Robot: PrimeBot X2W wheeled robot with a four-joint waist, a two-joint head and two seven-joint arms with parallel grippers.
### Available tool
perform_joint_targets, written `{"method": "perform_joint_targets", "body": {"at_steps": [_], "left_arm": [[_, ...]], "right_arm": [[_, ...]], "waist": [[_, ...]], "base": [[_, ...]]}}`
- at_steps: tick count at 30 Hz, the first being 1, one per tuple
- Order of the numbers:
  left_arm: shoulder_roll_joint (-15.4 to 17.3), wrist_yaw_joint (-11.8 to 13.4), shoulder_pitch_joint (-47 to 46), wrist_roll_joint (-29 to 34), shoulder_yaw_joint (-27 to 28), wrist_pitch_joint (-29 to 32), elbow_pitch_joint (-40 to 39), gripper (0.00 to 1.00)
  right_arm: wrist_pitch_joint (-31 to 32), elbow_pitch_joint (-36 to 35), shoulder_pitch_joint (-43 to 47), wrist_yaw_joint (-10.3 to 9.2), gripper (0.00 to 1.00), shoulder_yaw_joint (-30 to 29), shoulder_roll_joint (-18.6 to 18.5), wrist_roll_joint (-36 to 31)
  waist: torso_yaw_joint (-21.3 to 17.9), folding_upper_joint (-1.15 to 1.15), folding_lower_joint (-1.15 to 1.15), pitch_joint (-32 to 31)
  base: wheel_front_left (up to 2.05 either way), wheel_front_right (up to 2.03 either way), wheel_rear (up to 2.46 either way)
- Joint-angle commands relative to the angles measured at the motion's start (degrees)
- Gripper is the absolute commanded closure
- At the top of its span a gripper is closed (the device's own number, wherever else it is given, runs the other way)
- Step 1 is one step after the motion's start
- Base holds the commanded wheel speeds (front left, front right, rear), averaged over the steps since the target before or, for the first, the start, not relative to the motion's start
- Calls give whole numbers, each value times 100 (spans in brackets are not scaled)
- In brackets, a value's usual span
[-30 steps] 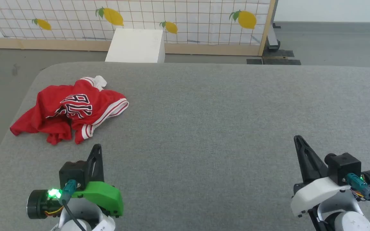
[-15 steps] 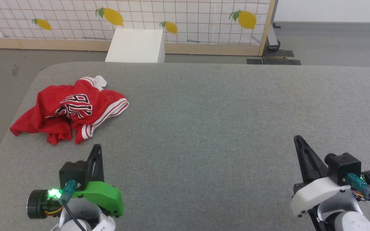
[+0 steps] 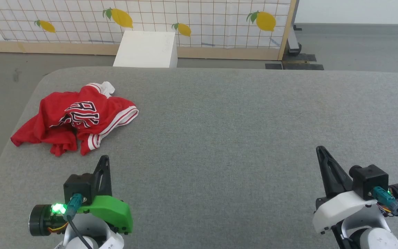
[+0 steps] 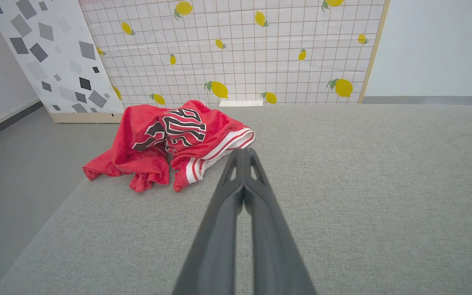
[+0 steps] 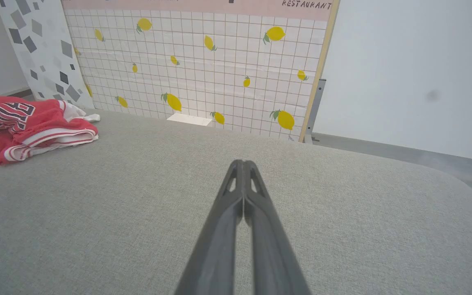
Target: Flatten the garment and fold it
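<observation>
The left hand [image 3: 105, 158] hovered over the near left part of the grey tabletop [image 3: 237, 121], its two dark fingers pressed together on nothing. In the left wrist view the joined tips [image 4: 243, 150] pointed just right of the one garment [image 4: 170, 135], near it but not touching. That garment [image 3: 78, 117] lay crumpled ahead of this hand and a little to its left, toward the far left corner of the tabletop, close to the left edge. It showed red cloth, red-and-white striped trim and a white bit at its far side. Its dark, white-outlined lettering was folded over and could not be read whole.

The right hand [image 3: 320, 148] was over the near right part, fingers likewise closed and empty [image 5: 243, 162], well apart from the garment [image 5: 31, 123].

Beyond the far edge stood one white box [image 3: 147, 48] and one lemon-printed screen [image 3: 202, 20]. A pink strip along its top read "RESTAURANT" [image 5: 306, 4]. One panel with grey shapes [image 4: 51, 53] stood beside the screen.
</observation>
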Motion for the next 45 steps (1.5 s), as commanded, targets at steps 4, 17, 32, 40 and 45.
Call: {"method": "perform_joint_targets", "body": {"at_steps": [4,17,32,40,45], "left_arm": [[0,0,0,-4,-1,0,2,0],[-2,19,-49,-152,-124,-136,194,0],[-4,48,-126,-285,-248,-312,430,0],[-5,62,-165,-337,-304,-406,544,0],[-5,70,-194,-354,-341,-466,617,0]], "right_arm": [[0,1,0,0,0,0,-1,2],[-138,113,20,-1,0,-79,-1,186],[-314,208,41,-2,0,-252,1,338],[-408,256,56,-2,0,-342,2,421],[-469,280,67,-3,0,-387,3,464]], "waist": [[0,0,0,0],[-2,0,0,5],[-8,0,0,12],[-15,0,0,17],[-16,0,0,17]], "base": [[0,0,0],[0,0,0],[0,0,0],[0,0,0],[0,0,0]]}}
